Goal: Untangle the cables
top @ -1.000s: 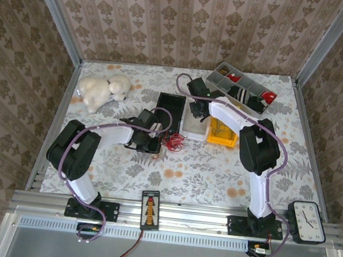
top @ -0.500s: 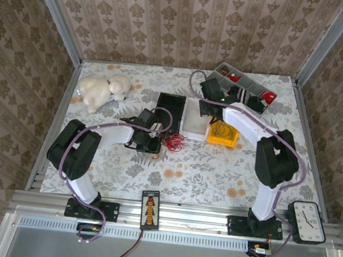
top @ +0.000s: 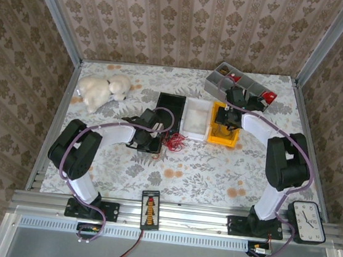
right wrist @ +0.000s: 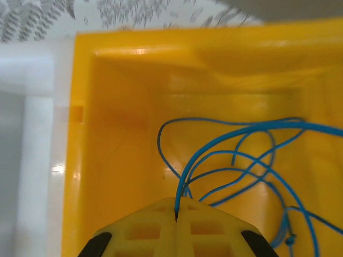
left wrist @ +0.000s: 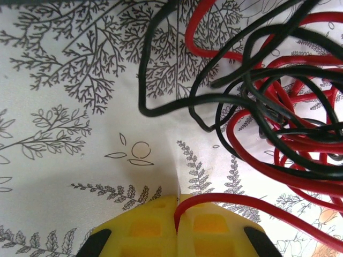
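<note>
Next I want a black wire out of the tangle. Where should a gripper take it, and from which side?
Probably the black loop bulging left of the tangle in the left wrist view: it lies alone on the tablecloth. Come from above, jaws across the wire.

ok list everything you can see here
black tray: one, black, centre
white tray: one, white, right of black tray
yellow bin: one, yellow, right of white tray
cables: one tangle, red and black, mid-table by black tray
blue cable: one, blue, looped in yellow bin
compartment box: one, grey, far right
plush toy: one, cream, far left
clock: one, black-framed, near right corner
connector board: one, black and orange, near rail
lead: one, red and black, below rail
table: one, floral cloth
left tool: one, yellow, shut on a red one of the cables
right tool: one, yellow, shut on blue cable
</note>
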Tool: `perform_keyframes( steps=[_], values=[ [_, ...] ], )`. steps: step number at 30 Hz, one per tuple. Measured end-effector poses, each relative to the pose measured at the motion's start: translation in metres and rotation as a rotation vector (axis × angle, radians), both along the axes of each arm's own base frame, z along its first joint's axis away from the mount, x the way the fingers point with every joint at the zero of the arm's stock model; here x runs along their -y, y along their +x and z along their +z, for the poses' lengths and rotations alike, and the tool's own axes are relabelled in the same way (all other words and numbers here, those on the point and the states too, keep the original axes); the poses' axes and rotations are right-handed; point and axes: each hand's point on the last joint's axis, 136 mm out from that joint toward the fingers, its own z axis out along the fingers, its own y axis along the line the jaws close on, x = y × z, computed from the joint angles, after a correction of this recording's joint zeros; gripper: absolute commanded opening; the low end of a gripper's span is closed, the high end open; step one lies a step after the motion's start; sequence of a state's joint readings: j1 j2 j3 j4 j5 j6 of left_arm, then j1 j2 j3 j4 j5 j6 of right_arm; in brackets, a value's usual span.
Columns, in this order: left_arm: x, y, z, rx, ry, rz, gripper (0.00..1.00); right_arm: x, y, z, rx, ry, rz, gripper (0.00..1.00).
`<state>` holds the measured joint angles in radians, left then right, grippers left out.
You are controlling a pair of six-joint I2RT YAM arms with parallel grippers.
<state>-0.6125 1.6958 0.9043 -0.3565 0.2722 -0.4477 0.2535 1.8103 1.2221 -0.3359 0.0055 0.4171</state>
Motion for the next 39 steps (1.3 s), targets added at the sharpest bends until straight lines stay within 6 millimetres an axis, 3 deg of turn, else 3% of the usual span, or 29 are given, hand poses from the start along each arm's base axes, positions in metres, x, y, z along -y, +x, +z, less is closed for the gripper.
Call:
perform_keyframes(
  steps=[5,9,14,19,25,32,36,39],
  values=[
    [0.000,0.000,0.000,0.007,0.008,-0.001,0.00,-0.005,-0.001,-0.024,-0.066,0.017,0.004,0.03],
    [0.000,0.000,0.000,0.010,0.015,-0.003,0.00,-0.008,0.001,-0.027,-0.075,0.026,0.006,0.06],
    [0.000,0.000,0.000,0.011,0.015,-0.004,0.00,-0.008,0.005,-0.022,-0.063,0.036,-0.005,0.29],
    [0.001,0.000,0.001,0.014,0.014,-0.008,0.00,-0.007,0.004,0.005,-0.004,0.054,-0.017,0.41],
    [0.001,-0.001,0.002,0.023,0.012,-0.015,0.00,-0.005,0.000,0.051,0.111,0.089,-0.029,0.45],
    [0.010,-0.002,0.003,0.041,-0.015,-0.040,0.00,-0.003,-0.016,0.057,0.143,0.082,-0.030,0.45],
    [0.011,-0.003,0.002,0.043,-0.030,-0.047,0.00,-0.023,-0.038,0.058,0.166,0.097,0.031,0.45],
    [0.013,-0.005,0.003,0.043,-0.046,-0.055,0.00,-0.057,-0.060,0.059,0.185,0.128,0.132,0.45]
  ],
)
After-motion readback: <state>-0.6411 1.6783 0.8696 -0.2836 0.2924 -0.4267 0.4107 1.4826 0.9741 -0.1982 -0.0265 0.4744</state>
